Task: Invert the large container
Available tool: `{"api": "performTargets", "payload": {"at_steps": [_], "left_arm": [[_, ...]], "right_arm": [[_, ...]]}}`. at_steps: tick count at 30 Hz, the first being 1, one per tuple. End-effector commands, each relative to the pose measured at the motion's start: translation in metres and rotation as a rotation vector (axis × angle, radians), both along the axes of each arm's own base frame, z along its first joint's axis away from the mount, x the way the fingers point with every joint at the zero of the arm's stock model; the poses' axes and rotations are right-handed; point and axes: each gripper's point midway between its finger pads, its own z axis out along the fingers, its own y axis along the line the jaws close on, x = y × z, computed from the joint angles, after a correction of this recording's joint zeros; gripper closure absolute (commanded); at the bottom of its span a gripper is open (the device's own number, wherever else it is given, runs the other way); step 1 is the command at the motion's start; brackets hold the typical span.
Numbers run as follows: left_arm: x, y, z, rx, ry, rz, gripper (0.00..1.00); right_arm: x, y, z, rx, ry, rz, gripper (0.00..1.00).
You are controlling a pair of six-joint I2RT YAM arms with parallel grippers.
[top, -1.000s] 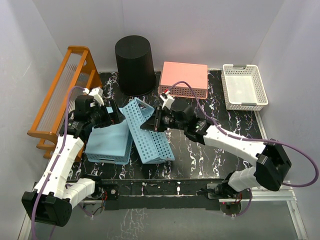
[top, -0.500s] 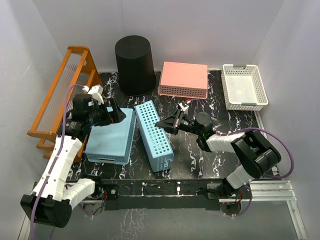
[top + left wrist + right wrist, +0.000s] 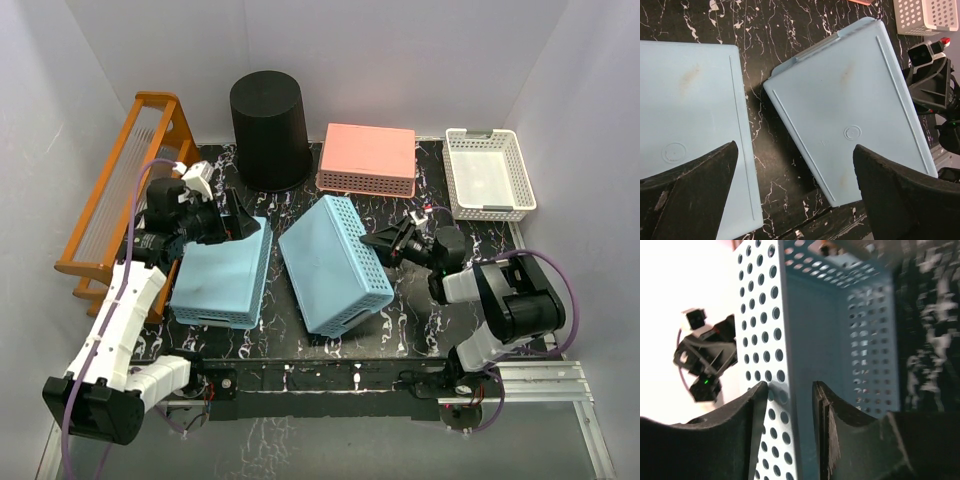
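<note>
The large container [image 3: 270, 125], a black ribbed bucket, stands at the back of the table with its closed flat end up and its wider end down. Neither gripper touches it. My left gripper [image 3: 240, 225] [image 3: 794, 147] hangs wide open over the gap between two blue baskets, holding nothing. My right gripper [image 3: 378, 240] [image 3: 790, 385] is low at the right edge of the middle blue basket [image 3: 333, 262] [image 3: 850, 115]. Its jaws stand slightly apart on either side of that basket's perforated wall [image 3: 760, 315], with a gap showing at one finger.
A second blue basket [image 3: 220, 275] [image 3: 690, 125] lies bottom-up at the left. A pink basket [image 3: 368, 155] lies bottom-up behind the middle, and a white basket [image 3: 488, 172] sits upright at back right. An orange wooden rack [image 3: 130, 185] lines the left wall.
The middle blue basket went from standing on its side to leaning partway over, further right. My right gripper swung right and low with it and its jaws parted. The left arm barely moved.
</note>
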Motion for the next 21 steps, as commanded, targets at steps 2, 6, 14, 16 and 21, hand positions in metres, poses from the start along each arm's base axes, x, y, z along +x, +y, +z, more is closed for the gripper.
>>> {"api": "performTargets", "payload": {"at_steps": [2, 6, 14, 16, 21], "left_arm": [[0.006, -0.004, 0.016, -0.016, -0.031, -0.025, 0.01], [0.008, -0.01, 0.014, -0.034, -0.019, -0.052, 0.01], [-0.003, -0.023, 0.023, -0.108, -0.005, -0.118, 0.01], [-0.01, -0.024, 0.022, -0.112, 0.008, -0.132, 0.01], [-0.02, -0.029, 0.019, -0.132, 0.031, -0.173, 0.01]], "right_arm": [[0.02, -0.025, -0.035, -0.334, -0.04, -0.05, 0.48], [0.046, -0.061, -0.035, -0.693, -0.069, -0.172, 0.22], [0.065, -0.145, -0.014, -1.142, -0.041, -0.46, 0.08], [0.07, -0.163, -0.004, -1.211, -0.026, -0.544, 0.07], [0.099, -0.194, 0.035, -1.281, -0.056, -0.755, 0.06]]}}
